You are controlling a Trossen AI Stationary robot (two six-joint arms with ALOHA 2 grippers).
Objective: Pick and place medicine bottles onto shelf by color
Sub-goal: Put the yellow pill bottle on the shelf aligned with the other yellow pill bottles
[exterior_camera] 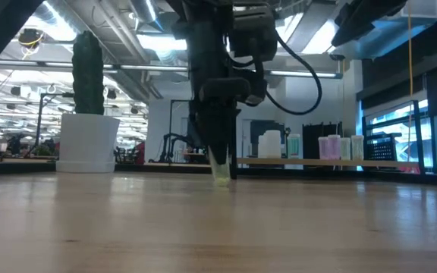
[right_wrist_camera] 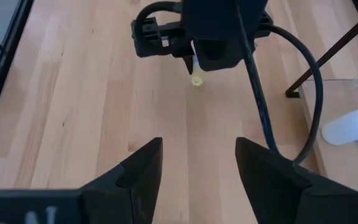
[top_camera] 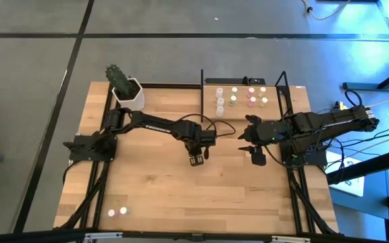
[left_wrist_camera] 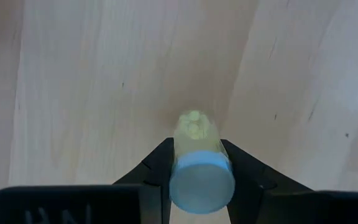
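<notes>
Clearly, the left gripper (left_wrist_camera: 201,163) has its jaws clamped on a yellowish medicine bottle (left_wrist_camera: 197,155) with a pale blue cap, shown by its wrist view; the low view puts it just above the surface (exterior_camera: 218,227). Farther off, the right gripper (right_wrist_camera: 197,165) hovers, jaws wide and empty, near the shelf (top_camera: 243,98).

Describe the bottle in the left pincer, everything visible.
The bottle is a small, round, translucent one with a yellowish-green tint, pale pills showing at its far end and a pale blue cap toward the wrist camera. The left pincer is shut on it, one dark finger on each side. In the low view it hangs upright, its bottom at or just above the tabletop, mid-table.
</notes>
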